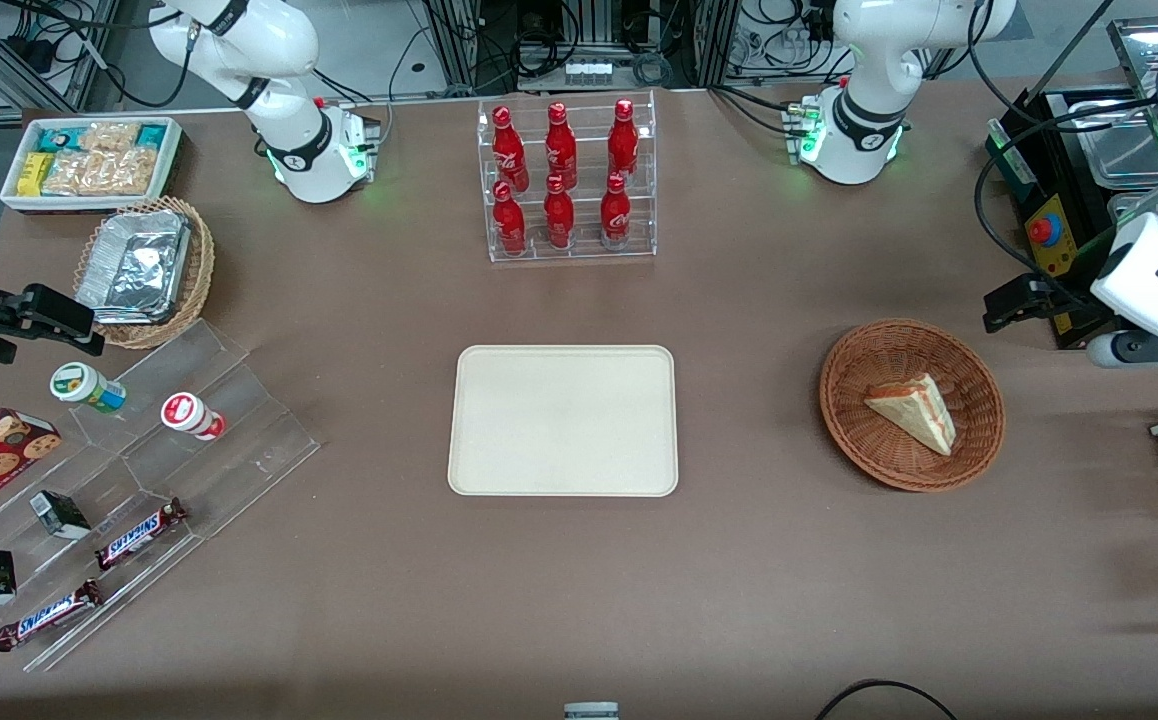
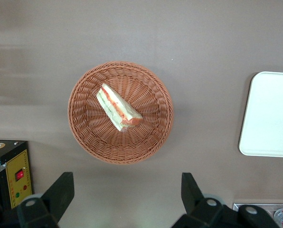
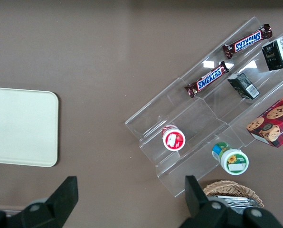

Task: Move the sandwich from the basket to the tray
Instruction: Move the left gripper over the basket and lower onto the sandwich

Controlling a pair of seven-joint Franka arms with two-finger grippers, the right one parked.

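The sandwich (image 1: pixel 913 409) lay inside the reddish-brown basket (image 1: pixel 849 420), slightly off-centre, its pale bread face up and the red-orange and green filling showing along one edge. Taking the tray (image 1: pixel 564 420) as the clock's centre in the front view, the basket sat at about three o'clock, well apart from it, with bare brown tabletop (image 1: pixel 749 560) between them. The tray itself was empty.

The working arm's end effector (image 2: pixel 125 190) hung above the tabletop just outside the basket's rim, its two dark fingers (image 2: pixel 61 192) spread wide apart and holding nothing. From where I stood it looked well above the basket, though I could not judge its height with confidence.

The pick had not begun, so the risks lay ahead. The wedge rested on the woven floor near the middle, and a descent aimed wide of the basket's centre could catch only its thin corner and tip it. A hard squeeze might crush the soft bread or push the filling out; a light one might let it slip during the carry across the open tabletop. A finger could also snag the rim and drag the light basket along.
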